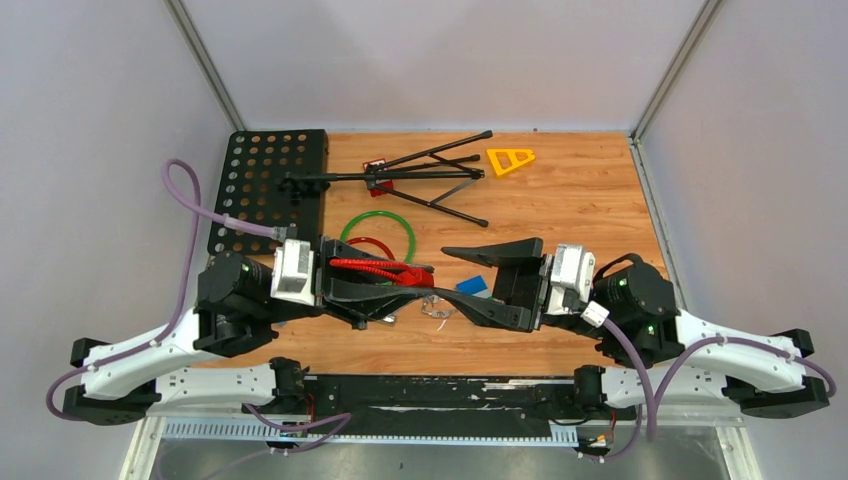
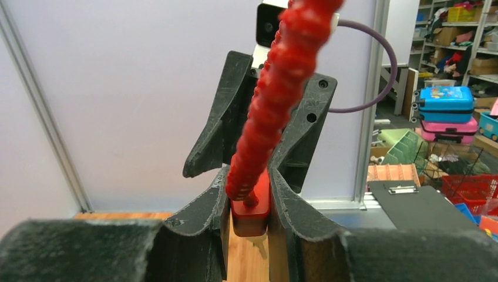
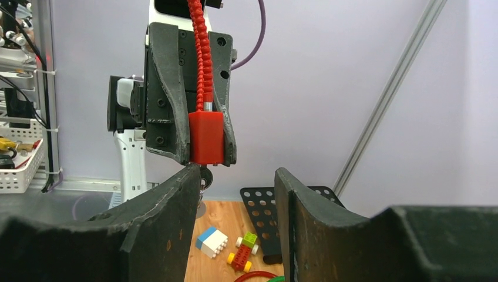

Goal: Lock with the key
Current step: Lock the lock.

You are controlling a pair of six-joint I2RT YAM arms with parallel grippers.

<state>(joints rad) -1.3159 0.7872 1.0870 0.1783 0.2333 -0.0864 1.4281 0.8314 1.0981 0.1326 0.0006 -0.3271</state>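
Jaws of left gripper [image 2: 249,197] are clamping boxy red lock body [image 3: 205,138], ribbed red cable [image 2: 276,88] trailing, above bench [image 1: 600,200] near-middle. Key [image 3: 204,175] is poking from its end. Jaws of right gripper [image 3: 238,171] are sitting released.

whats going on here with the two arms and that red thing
The left gripper is clamped on a red block-shaped cable lock, its ribbed red cable running up between the fingers. A small metal key sticks out of the lock's underside. The right gripper sits just opposite, jaws open, not gripping the key.
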